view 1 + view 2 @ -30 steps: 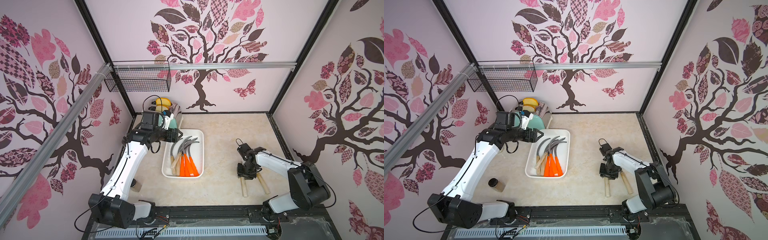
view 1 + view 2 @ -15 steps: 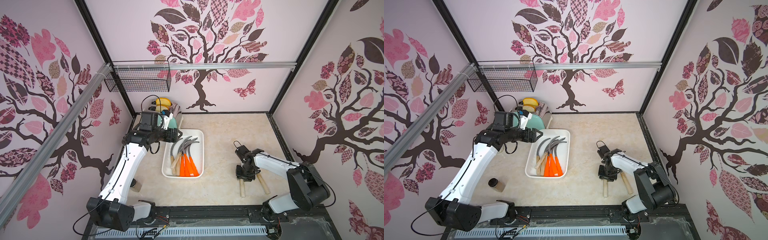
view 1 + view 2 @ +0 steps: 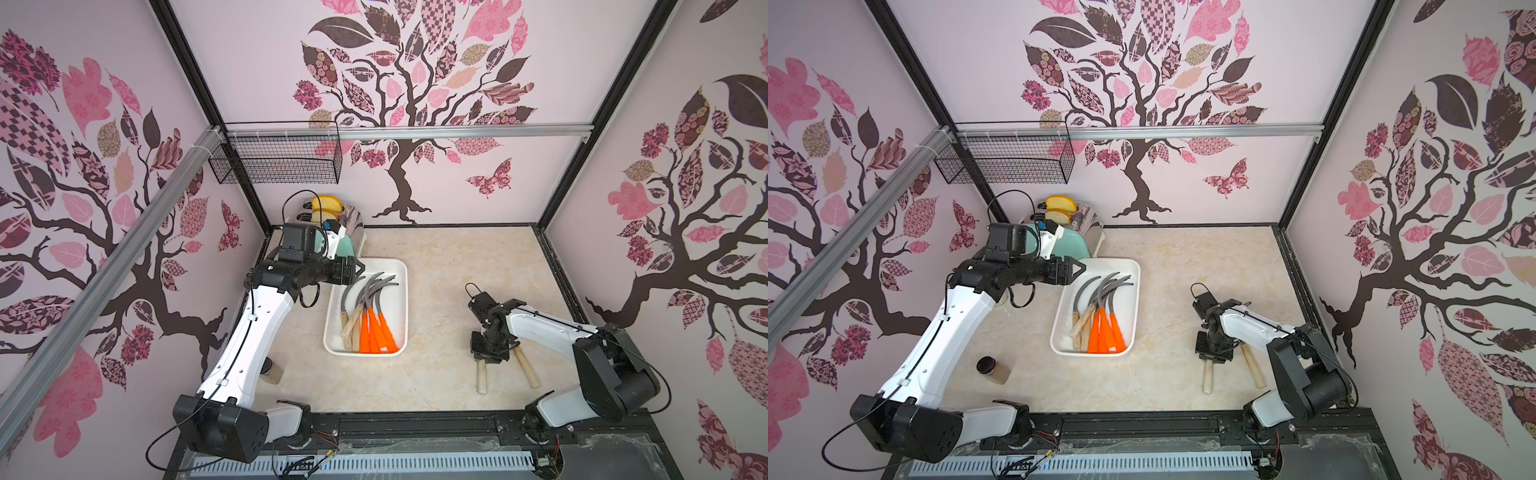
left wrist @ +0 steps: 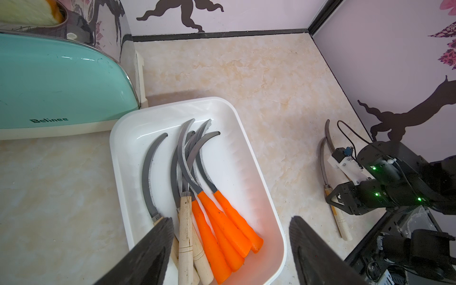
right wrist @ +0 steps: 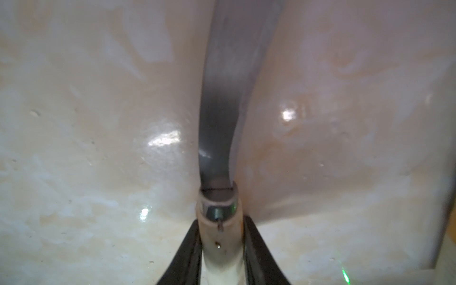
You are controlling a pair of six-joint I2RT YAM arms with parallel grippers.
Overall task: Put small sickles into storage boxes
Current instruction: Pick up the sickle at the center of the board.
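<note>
Right of the shallow white rectangular plastic tray [image 3: 397, 307], well apart from it, the right claw [image 5: 220, 229] is clamped on the pale wooden handle of a grey-bladed small sickle [image 5: 222, 98] lying on the marbled beige tabletop [image 3: 449, 257]. A second wooden-handled sickle [image 3: 527, 370] lies just beside it. Over the tray's far left corner the left claw [image 4: 230, 222] hangs spread and empty. Inside the tray a fanned bundle of orange- and wooden-handled sickles [image 3: 370, 328] already rests, so the job looks mostly done, with these two left.

2 overhead stereo views, 2 close wrist views
</note>
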